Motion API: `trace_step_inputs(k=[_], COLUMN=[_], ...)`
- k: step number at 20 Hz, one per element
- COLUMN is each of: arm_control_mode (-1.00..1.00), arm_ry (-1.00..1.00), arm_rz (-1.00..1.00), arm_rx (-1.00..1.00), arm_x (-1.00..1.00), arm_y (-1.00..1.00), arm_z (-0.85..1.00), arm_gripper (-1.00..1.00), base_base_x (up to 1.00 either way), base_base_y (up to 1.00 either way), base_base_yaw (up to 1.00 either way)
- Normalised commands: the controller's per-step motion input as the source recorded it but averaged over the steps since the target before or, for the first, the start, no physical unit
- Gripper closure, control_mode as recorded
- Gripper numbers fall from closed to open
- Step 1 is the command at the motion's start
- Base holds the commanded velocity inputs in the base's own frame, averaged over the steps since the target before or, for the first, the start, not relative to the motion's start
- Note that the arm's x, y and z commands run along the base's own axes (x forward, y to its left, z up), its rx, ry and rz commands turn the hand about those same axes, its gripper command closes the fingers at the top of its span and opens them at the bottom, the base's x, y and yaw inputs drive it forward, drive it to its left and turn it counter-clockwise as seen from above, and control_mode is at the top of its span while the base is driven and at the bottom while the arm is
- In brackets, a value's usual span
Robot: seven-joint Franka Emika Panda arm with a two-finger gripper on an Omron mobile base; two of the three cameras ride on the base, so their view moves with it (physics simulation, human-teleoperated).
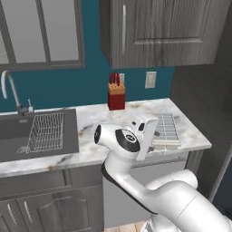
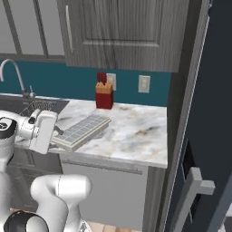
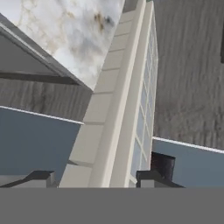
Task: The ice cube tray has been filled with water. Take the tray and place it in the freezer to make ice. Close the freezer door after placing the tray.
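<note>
The gripper (image 2: pixel 58 132) pinches the near end of the ice cube tray (image 2: pixel 84 128) between its 2 fingers, 1 on each face as the hand view shows. The tray sits at the counter's (image 2: pixel 136 131) front edge, lifted slightly and tilted, its near end over the edge. A red knife block (image 2: pixel 104 96) stands at the back edge by the wall. The sink (image 1: pixel 13 131) holds a wire rack (image 1: pixel 46 131).

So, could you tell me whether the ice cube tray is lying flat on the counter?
Tilted: the ice cube tray has its near end raised off the counter in the hand.
</note>
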Motion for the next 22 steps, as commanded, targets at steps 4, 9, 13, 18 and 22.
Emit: trace_step_inputs(k=[4,9,13,18,22], arm_control_mode=[1.00,1.00,1.00,1.00,1.00], arm_ry=[0.00,0.00,0.00,0.00,0.00], arm_rz=[0.00,0.00,0.00,0.00,0.00], arm_rx=[0.00,0.00,0.00,0.00,0.00], arm_x=[0.00,0.00,0.00,0.00,0.00], arm_y=[0.00,0.00,0.00,0.00,0.00], arm_z=[0.00,0.00,0.00,0.00,0.00], arm_gripper=[1.00,1.00,1.00,1.00,1.00], base_base_x=[-0.67,-0.69,-0.63,-0.63,-0.61], base_base_y=[0.00,0.00,0.00,0.00,0.00], base_base_yaw=[0.00,0.00,0.01,0.01,0.00])
